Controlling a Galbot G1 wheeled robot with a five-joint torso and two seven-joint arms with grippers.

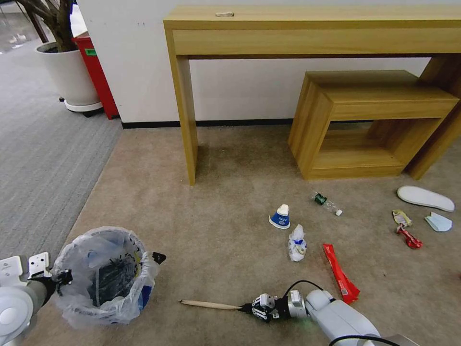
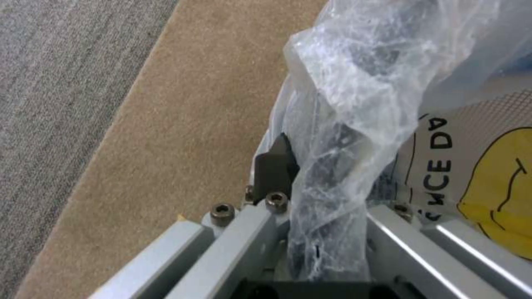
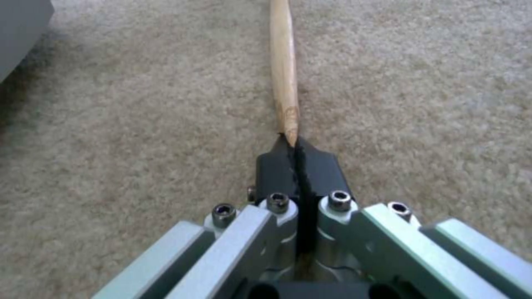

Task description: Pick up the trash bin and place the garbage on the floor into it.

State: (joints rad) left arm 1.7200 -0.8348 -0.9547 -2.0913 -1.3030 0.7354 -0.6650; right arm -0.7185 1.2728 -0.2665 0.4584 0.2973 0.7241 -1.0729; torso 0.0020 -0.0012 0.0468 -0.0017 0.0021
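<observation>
The left gripper has its fingers closed on the bag-covered rim of the trash bin, low at the left where grey ribbed carpet meets the tan floor. Bare floor lies open between the bin and the litter. The right gripper has its fingers pinched tight on the end of a wooden stick that points toward the bin. Beyond it lie a paper cup, a crumpled wrapper, a red strip, a small bottle and a slipper. A wooden desk stands against the wall, cut off at the right edge.
</observation>
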